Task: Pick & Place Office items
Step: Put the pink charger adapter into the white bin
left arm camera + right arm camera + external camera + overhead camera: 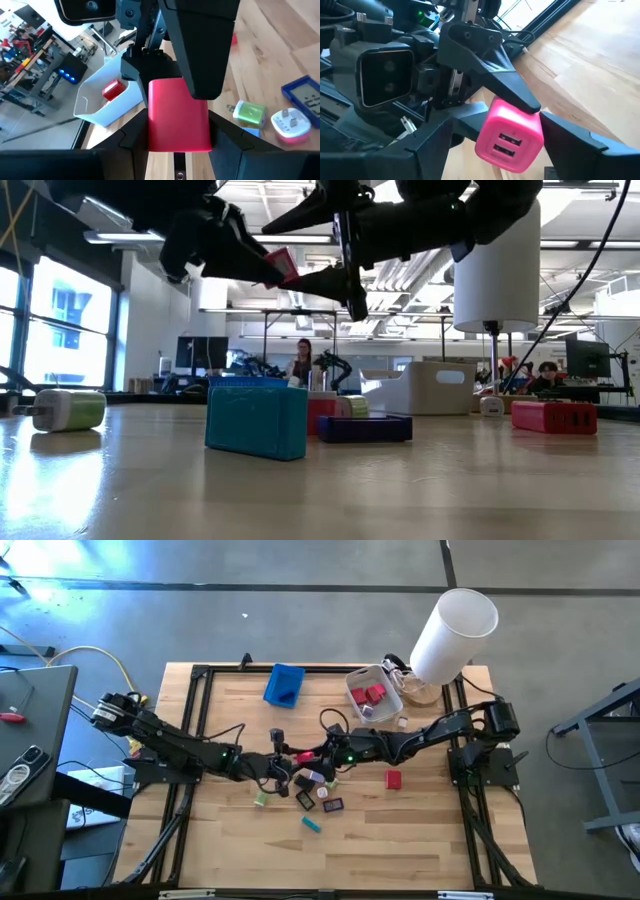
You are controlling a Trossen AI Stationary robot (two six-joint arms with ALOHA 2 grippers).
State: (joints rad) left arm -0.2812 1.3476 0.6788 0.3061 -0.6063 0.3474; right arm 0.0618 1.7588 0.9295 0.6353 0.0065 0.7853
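Observation:
A pink-red charger block [510, 135] with two ports hangs in the air over the table's middle [303, 755]. My left gripper [179, 120], reaching in from the left, is shut on it [280, 268]. My right gripper [284, 254], coming from the right, is open, with one finger above the block and one below it [497, 122]; I cannot tell whether they touch it. Other office items lie on the wood below: a red block [393, 779], a green piece [261, 798], a teal block [257, 421] and a purple piece [365, 428]. My left gripper pinches the pink-red block between its two fingers [135, 132], one on each of its two opposite side faces [152, 125]. The fingers come in roughly level from the table's left. The block is lifted clear of the table, its ported face [507, 145] turned toward my right gripper.
A blue tray [285, 685] sits near the far edge. A translucent white bin [375, 695] holding red pieces is to the tray's right. A tall white cylinder [450, 635] stands at the far right corner. A black frame [200, 675] borders the table.

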